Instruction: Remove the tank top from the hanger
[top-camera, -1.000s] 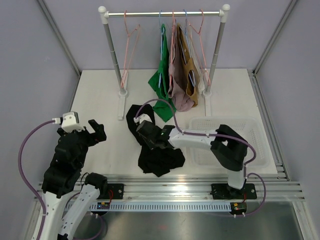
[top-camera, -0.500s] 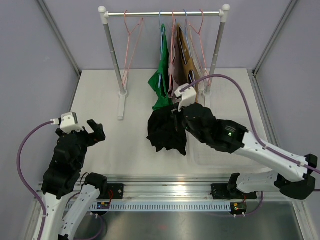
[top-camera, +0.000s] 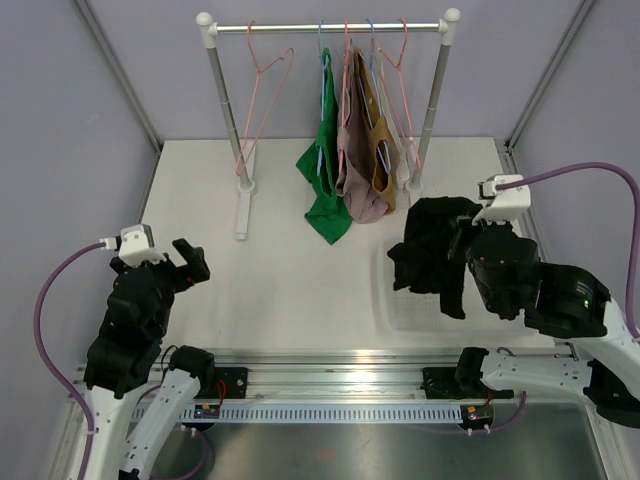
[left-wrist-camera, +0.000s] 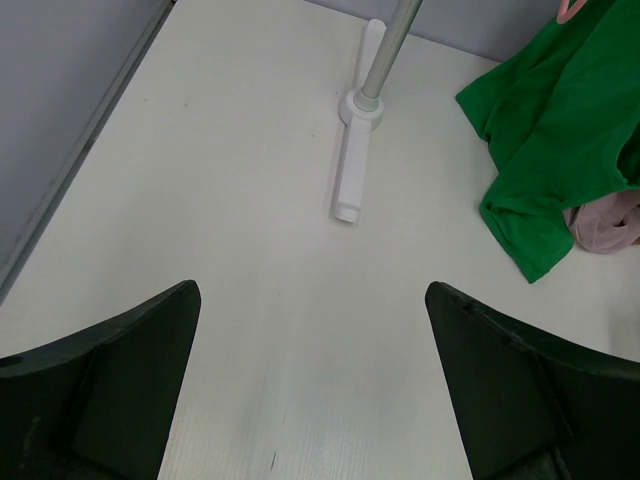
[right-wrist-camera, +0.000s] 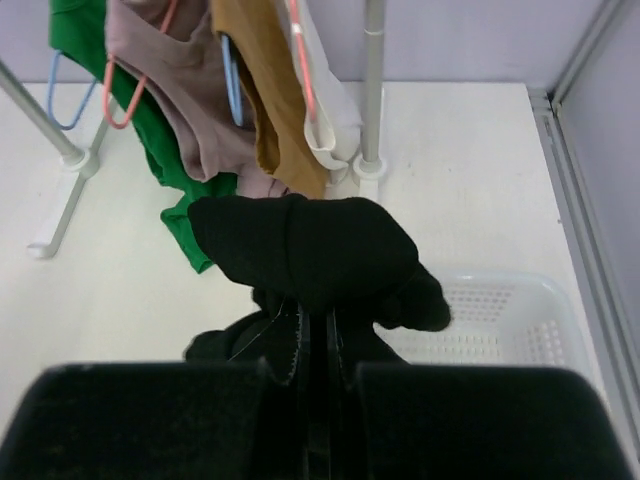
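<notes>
- The black, limp knit tank top (top-camera: 435, 255) is off the hanger, bunched and folded over the right gripper (right-wrist-camera: 318, 350); its jaws are clenched tight on a gathered fold of the fabric, with loose lobes drooping on both sides.
- It hangs in the air above the near-left part of the white perforated plastic basket (right-wrist-camera: 505, 280), at the right of the white table (top-camera: 270, 290); whether its lowest folds touch the basket I cannot tell.
- Judged by the way it drapes, the garment is light and wholly soft; it will not break or slip like a hard thing, but it will sag, swing and snag; trailing ends could catch on the basket's rim.
- A pinch on a bunched, doubled fold, as here, looks the surest hold; a single thin edge or strap would likely stretch and slide out.
- The part of the basket that shows in the right wrist view holds nothing but its own lattice floor; the rest is hidden behind the black cloth.
- The left gripper (left-wrist-camera: 310, 380) hovers over the table's left side with its jaws spread wide, grasping nothing.
- On the white-posted clothes rail (top-camera: 330, 28) a pink wire hanger (top-camera: 262, 90) hangs bare; beside it hang a green garment (top-camera: 325, 170), a mauve one (top-camera: 355, 170) and a mustard one (top-camera: 378, 140).
</notes>
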